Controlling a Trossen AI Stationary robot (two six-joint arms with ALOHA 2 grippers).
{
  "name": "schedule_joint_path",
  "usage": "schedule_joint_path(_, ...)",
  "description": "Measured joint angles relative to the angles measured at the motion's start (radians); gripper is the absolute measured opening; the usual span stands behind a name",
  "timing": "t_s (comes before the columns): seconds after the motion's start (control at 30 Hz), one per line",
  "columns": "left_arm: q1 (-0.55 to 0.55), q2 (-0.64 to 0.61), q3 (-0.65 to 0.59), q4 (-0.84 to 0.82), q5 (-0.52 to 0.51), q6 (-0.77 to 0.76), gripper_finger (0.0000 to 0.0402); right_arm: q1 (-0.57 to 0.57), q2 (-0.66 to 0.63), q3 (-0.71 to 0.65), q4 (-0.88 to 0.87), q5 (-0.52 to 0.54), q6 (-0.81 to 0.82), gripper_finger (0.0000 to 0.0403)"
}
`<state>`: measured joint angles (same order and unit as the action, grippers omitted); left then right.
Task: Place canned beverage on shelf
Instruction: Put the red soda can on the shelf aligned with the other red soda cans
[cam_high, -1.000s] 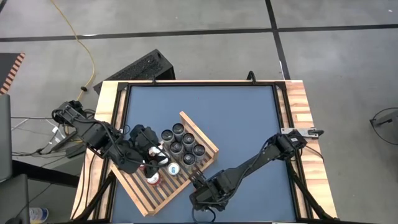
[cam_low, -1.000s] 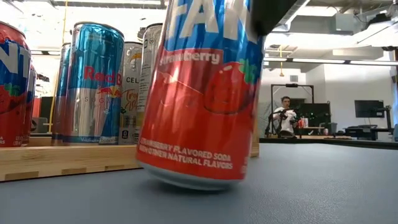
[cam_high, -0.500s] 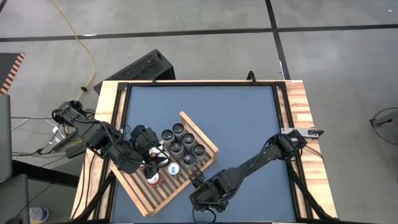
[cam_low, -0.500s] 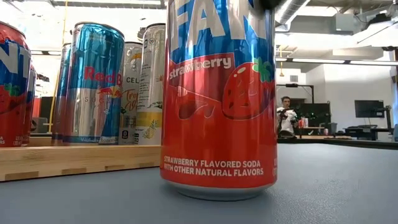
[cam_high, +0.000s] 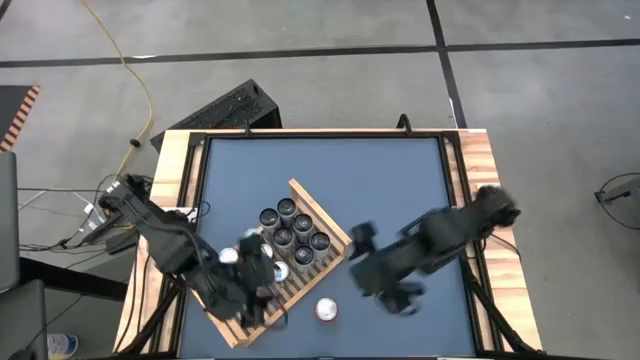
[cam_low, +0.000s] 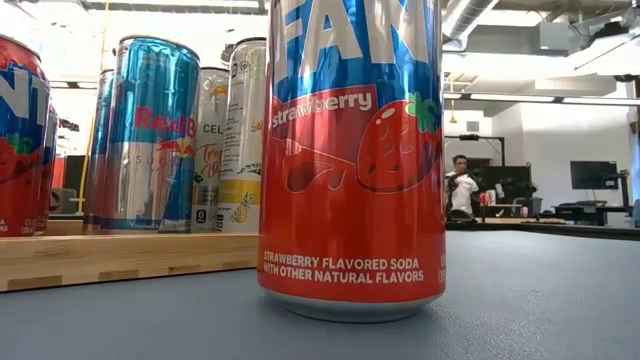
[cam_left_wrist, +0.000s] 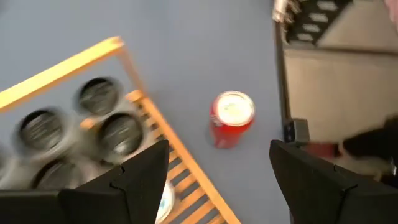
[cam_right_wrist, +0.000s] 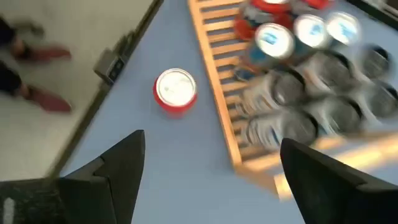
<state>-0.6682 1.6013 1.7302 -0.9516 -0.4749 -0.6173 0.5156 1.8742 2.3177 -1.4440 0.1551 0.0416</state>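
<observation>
Beside the shelf (cam_high: 278, 262), on the blue surface (cam_high: 380, 180), stands the red soda can (cam_high: 325, 310) — upright, near the shelf's front corner but not on the slats. Both my arms are up over this end of the surface. My right pincer (cam_right_wrist: 211, 180) is spread wide with nothing in it, and the can sits apart from it, off to one side of its open fingers. My left pincer (cam_left_wrist: 217, 180) hangs over the shelf's near end, fingers parted and empty, with the can just past the wooden frame from it.

To do this well, I judge one pincer should come down square over the can's top, close around its body, lift it clear of the frame, and set it in a free spot on the slats — away from the cans (cam_high: 295, 230) already clustered there.
</observation>
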Motion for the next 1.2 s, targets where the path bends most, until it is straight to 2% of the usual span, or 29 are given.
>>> schedule_joint_path(0.2, 0.035, 0.142, 0.000, 0.159, 0.100, 0.165, 0.0266, 0.020, -0.169, -0.001, -0.014, 0.101, 0.158, 0.0332)
schedule_joint_path(0.3, 0.066, 0.211, 0.000, 0.215, 0.186, 0.202, 0.0266, 0.045, -0.229, -0.001, -0.049, 0.163, 0.209, 0.0332)
schedule_joint_path(0.57, 0.149, 0.348, 0.000, 0.386, 0.334, 0.223, 0.0266, 0.095, -0.283, -0.002, -0.126, 0.226, 0.317, 0.0332)
schedule_joint_path(0.73, 0.168, 0.390, 0.000, 0.377, 0.344, 0.200, 0.0266, 0.122, -0.267, -0.003, -0.127, 0.218, 0.315, 0.0332)
schedule_joint_path(0.93, 0.167, 0.415, 0.001, 0.372, 0.338, 0.103, 0.0266, 0.156, -0.248, -0.003, -0.127, 0.214, 0.302, 0.0332)
schedule_joint_path(1.1, 0.167, 0.415, 0.002, 0.367, 0.304, 0.126, 0.0266, 0.166, -0.249, -0.003, -0.127, 0.211, 0.307, 0.0332)
schedule_joint_path(1.2, 0.168, 0.416, 0.025, 0.353, 0.304, 0.090, 0.0266, 0.165, -0.249, -0.003, -0.128, 0.211, 0.324, 0.0332)
